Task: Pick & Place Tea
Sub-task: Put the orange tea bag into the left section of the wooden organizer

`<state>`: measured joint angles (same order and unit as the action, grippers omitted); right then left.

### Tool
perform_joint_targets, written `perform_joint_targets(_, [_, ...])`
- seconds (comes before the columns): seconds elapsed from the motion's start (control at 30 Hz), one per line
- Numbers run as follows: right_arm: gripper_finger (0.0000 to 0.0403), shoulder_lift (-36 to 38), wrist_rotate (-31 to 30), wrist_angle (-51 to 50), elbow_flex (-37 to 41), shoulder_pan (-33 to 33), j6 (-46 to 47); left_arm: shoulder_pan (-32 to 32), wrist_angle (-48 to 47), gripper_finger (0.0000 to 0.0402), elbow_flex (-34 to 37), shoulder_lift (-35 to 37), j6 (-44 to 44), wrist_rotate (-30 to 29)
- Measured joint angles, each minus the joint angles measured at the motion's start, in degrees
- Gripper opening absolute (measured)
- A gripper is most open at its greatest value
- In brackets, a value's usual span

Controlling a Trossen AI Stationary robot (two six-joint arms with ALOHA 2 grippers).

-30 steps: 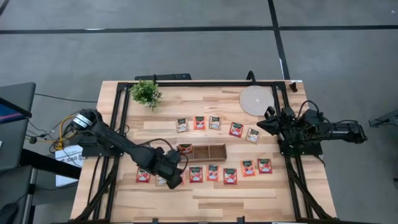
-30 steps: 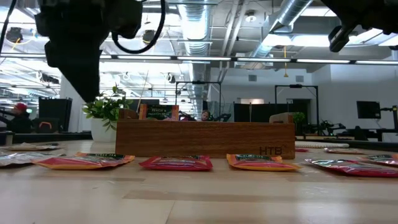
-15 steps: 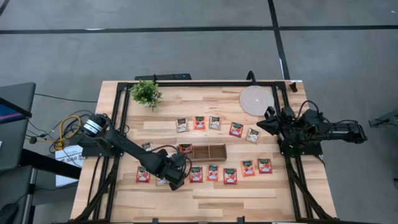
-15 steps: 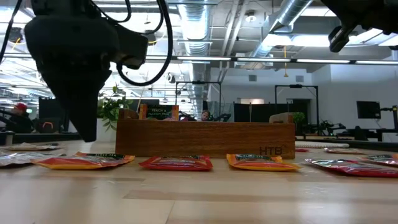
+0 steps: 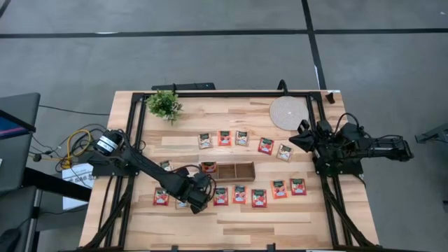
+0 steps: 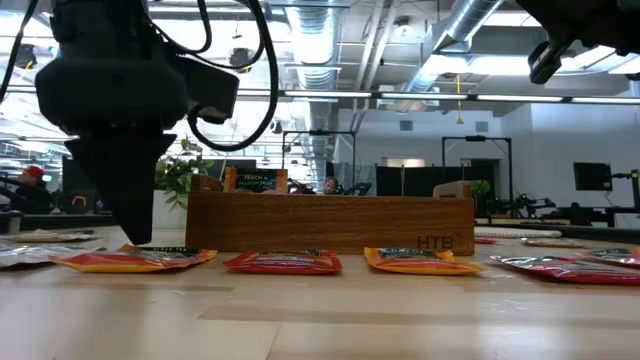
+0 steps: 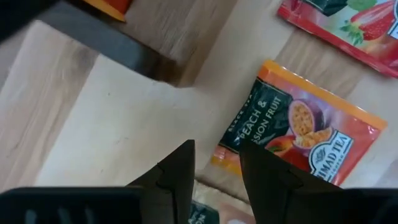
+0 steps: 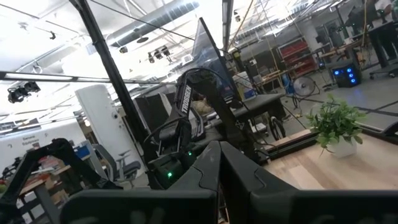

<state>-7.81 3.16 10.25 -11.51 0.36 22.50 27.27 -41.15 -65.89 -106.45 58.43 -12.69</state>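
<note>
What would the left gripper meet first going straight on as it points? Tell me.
Likely the orange peach-and-passion-fruit tea sachet on the pale wooden table: the left gripper points down, fingers apart at the sachet's edge.

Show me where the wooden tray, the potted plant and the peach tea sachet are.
wooden tray point(image 5: 244, 170): high view, on its middle compartment's floor.
potted plant point(image 5: 164, 105): high view, on its green leaves.
peach tea sachet point(image 7: 298, 137): left wrist view, on the printed front face.
</note>
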Motion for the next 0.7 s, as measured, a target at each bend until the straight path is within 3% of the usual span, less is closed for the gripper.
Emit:
perform_joint_targets(0.53, [0.0000, 0.0, 0.0, -0.4, 0.0, 0.0, 0.0, -0.3, 4.2, 0.0117, 2.7, -0.1, 1.2, 1.6])
perform_joint_targets(0.7, [0.0000, 0.0, 0.0, -0.4, 0.0, 0.0, 0.0, -0.3, 4.4, 0.0080, 2.7, -0.1, 1.4, 2.2])
